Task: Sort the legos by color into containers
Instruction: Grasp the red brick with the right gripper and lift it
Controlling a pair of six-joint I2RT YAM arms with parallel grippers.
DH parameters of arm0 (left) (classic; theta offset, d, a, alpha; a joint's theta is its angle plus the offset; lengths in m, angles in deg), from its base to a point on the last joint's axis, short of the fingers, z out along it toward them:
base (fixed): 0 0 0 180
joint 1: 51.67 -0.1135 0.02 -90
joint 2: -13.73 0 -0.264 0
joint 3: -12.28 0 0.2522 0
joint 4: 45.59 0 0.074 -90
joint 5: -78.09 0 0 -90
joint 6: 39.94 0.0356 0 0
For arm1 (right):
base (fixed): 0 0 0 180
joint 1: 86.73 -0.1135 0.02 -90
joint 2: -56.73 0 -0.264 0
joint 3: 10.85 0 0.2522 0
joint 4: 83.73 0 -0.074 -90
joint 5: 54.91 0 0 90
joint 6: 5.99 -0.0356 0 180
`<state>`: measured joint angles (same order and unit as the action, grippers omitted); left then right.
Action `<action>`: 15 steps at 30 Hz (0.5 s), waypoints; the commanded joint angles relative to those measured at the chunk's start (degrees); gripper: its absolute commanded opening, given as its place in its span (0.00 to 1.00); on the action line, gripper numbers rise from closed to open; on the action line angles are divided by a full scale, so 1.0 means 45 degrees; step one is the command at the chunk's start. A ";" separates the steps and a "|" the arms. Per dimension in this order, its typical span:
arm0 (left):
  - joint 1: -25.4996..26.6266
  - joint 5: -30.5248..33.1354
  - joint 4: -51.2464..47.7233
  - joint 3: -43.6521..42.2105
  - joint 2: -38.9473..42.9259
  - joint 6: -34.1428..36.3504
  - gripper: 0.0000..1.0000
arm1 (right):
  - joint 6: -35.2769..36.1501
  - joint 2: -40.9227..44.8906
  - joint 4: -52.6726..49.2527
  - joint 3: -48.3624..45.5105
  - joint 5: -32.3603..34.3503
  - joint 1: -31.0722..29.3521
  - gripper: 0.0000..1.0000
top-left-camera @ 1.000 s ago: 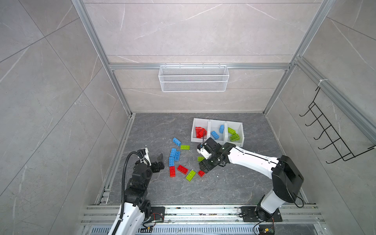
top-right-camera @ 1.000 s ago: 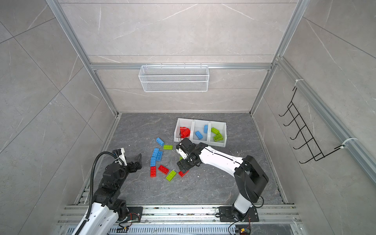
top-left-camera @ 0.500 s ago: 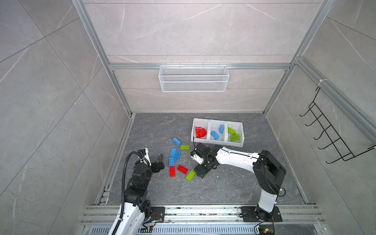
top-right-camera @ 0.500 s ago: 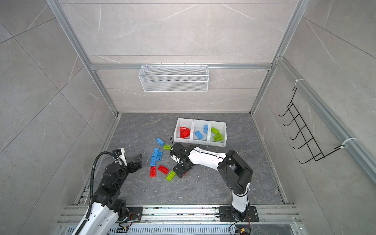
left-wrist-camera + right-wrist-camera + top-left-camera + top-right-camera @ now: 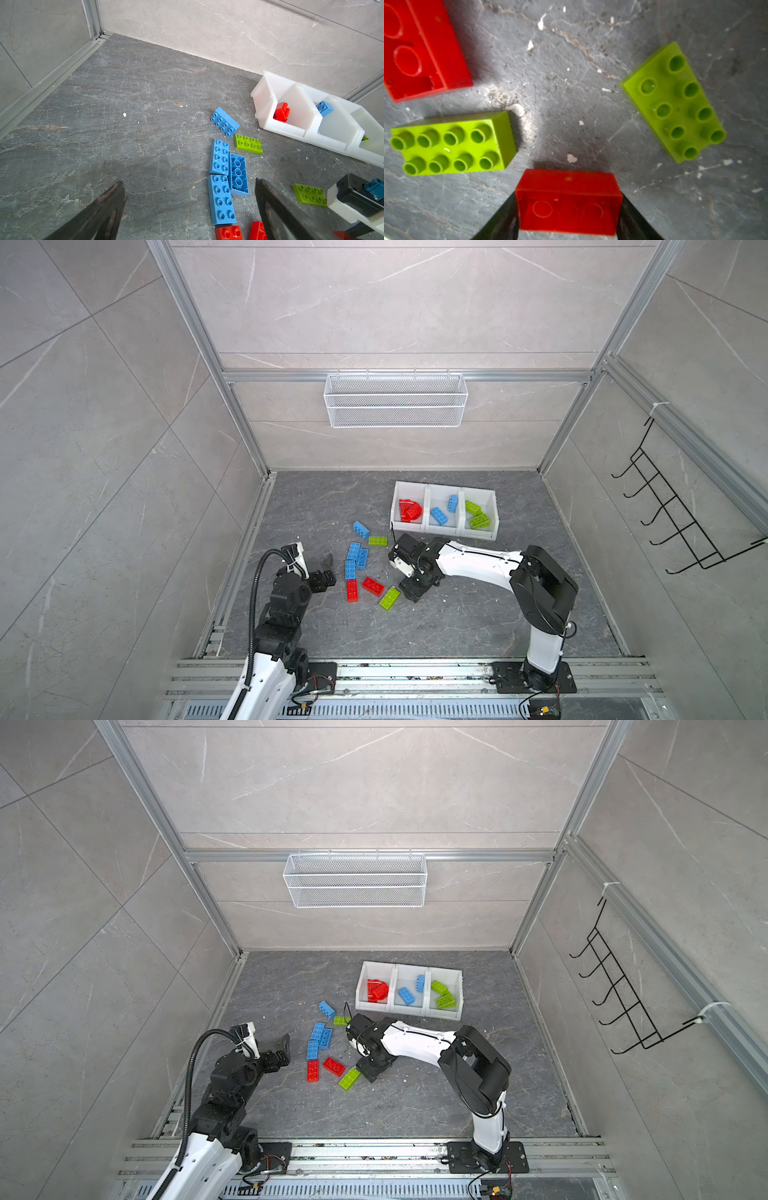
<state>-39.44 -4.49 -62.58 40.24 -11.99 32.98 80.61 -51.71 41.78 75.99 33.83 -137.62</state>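
- The right gripper [image 5: 568, 198] was low over the grey floor [image 5: 571, 83], just in front of the containers [image 5: 442, 532]. In both top views its black body hid what it gripped.
- A red brick [image 5: 568, 209] sat between the fingers [image 5: 502, 222], with one black finger against each short end. The jaws were closed on it, and the grip ran along the brick's long axis.
- The brick was upside down: the hollow underside with its round tubes faced the wrist camera, and the studs pointed at the floor. I could not tell whether it had left the floor.
- Near it lay a green brick [image 5: 452, 145], studs up, long axis roughly parallel to the held brick. A thin green plate [image 5: 675, 104], studs up, lay at a slant to both. A second red brick [image 5: 421, 47] lay hollow side up.
- In a top view, blue bricks [image 5: 354, 551] lay clustered to the left of the right gripper, most with long axes pointing roughly toward the back wall.
- The containers stood in a row toward the back right. There were red pieces [image 5: 409, 510] in the left bin, blue pieces [image 5: 438, 515] in the middle bin and green pieces [image 5: 478, 520] in the right bin.
- The left gripper [image 5: 190, 182] hovered over bare floor beside the blue bricks, its fingers wide apart and holding nothing.
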 commanded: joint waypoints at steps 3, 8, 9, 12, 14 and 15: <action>-0.0034 0.0108 0.0267 0.0080 -0.0008 -0.0015 1.00 | -0.0198 0.0779 0.0117 0.0291 -0.0140 0.0013 0.59; -0.0039 0.0068 0.0282 0.0088 -0.0028 -0.0015 1.00 | 0.0170 0.1200 -0.0018 0.1320 -0.0762 0.0654 0.55; -0.0040 0.0033 0.0286 0.0096 -0.0047 -0.0029 1.00 | 0.0260 0.1188 0.0008 0.1583 -0.0941 0.0892 0.54; -0.0030 0.0045 0.0287 0.0103 -0.0057 -0.0013 1.00 | 0.0345 0.1108 -0.0004 0.2485 -0.1439 0.1554 0.53; -0.0041 0.0041 0.0286 0.0092 -0.0067 0.0002 1.00 | 0.0392 0.1145 0.0299 0.2963 -0.1629 0.1874 0.53; -0.0041 0.0045 0.0287 0.0106 -0.0067 -0.0002 1.00 | 0.0376 0.1130 0.0504 0.3158 -0.1631 0.2013 0.52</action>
<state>-39.44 -4.51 -62.58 40.26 -12.14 32.98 81.27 -48.35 42.59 87.36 28.68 -129.95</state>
